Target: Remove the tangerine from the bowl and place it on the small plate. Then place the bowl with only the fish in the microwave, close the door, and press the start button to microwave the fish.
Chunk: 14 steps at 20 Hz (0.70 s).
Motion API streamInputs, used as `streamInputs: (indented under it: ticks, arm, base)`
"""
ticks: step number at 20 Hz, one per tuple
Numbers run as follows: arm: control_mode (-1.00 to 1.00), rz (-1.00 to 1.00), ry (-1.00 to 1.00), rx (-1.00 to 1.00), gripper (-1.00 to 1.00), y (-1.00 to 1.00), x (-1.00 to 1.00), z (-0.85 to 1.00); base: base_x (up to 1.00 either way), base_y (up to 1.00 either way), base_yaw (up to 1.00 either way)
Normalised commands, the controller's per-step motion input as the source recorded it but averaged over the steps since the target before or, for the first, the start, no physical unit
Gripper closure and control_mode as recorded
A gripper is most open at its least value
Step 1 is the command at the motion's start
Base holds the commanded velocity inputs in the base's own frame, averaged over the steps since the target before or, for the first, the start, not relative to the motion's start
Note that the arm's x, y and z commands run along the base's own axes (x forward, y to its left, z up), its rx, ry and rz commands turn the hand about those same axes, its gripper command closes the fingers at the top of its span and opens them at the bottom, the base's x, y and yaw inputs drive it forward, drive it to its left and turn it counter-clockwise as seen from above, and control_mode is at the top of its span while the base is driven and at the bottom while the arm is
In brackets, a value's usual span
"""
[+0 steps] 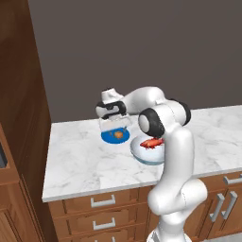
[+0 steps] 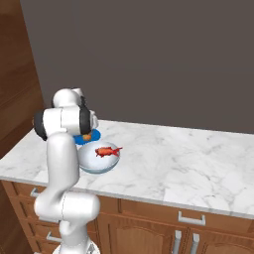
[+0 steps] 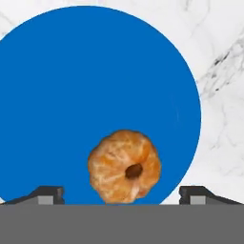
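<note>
Tangerine (image 3: 124,166) resting on the small plate (image 3: 86,86), toward one side of the blue disc rather than its middle, with fingers (image 3: 47,194) spread wide to either side and clear of the fruit (nothing pinched). Gripper (image 1: 116,124) hanging just above the plate in the left base view. Looks like the tail end of the first step: fruit delivered and let go, only the lift-away left.

Bowl (image 1: 147,152) sitting just beside the plate on the marble counter (image 1: 80,160), holding the fish (image 1: 152,142) alone, so ready for the second step. Next move, by judgement: straight rise off the plate, then across to the bowl's rim for a pinch on the thin wall, keeping the bowl level (fish loose inside, likely to slide on the glossy surface).

Room to work: bowl set back from the counter's front edge, so a small nudge forward won't tip it off. Plate and bowl nearly touching, hence little space for a finger on that side of the rim; far or right side of the rim looks freer. Broad bare marble off to the right, tall wooden cabinet (image 1: 19,94) closing in the left.
</note>
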Motion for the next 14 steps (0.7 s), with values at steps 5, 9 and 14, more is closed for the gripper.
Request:
streamInputs:
  ticks: [5,9,14]
  arm:
    - [-1.00,-0.09,-0.41,0.00,-1.00,-0.06,-0.99,0.40]
    - [-1.00,-0.22,-0.31,0.00,-1.00,-0.12,-1.00,0.06]
    - [-1.00,-0.19,-0.14,0.00,-1.00,-0.12,-1.00,0.00]
  base:
    - [0.00,0.00,0.00]
    - [0.00,0.00,0.00]
    - [0.00,0.00,0.00]
